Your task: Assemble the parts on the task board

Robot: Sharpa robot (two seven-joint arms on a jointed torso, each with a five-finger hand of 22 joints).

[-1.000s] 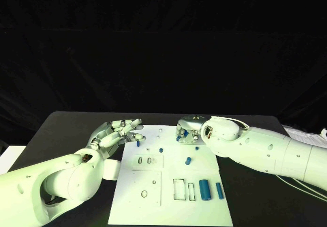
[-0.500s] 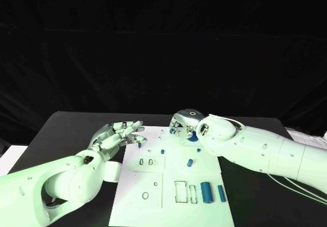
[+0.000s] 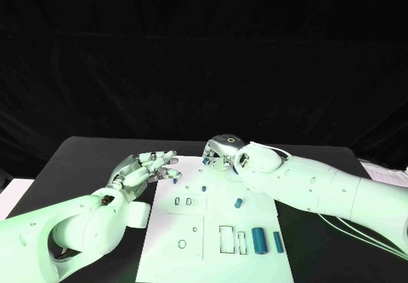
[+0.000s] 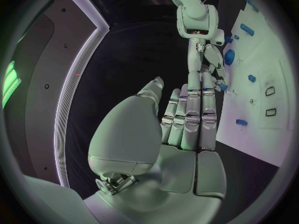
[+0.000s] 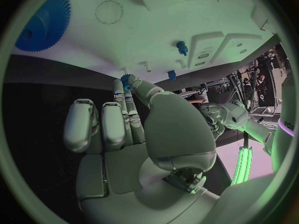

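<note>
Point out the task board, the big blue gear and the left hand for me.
task board (image 3: 170, 259), head view, bare near corner.
big blue gear (image 5: 42, 22), right wrist view, toothed face.
left hand (image 3: 142, 169), head view, middle of hand.

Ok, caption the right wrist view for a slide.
Right robot hand pinches a small blue part at the board edge, beside a blue gear.

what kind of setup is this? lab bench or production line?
Most likely a lab or test bench, not a line: a black table against a dark backdrop, one white task board with cut-out slots and small blue parts, and the left hand and right hand working over it.
</note>
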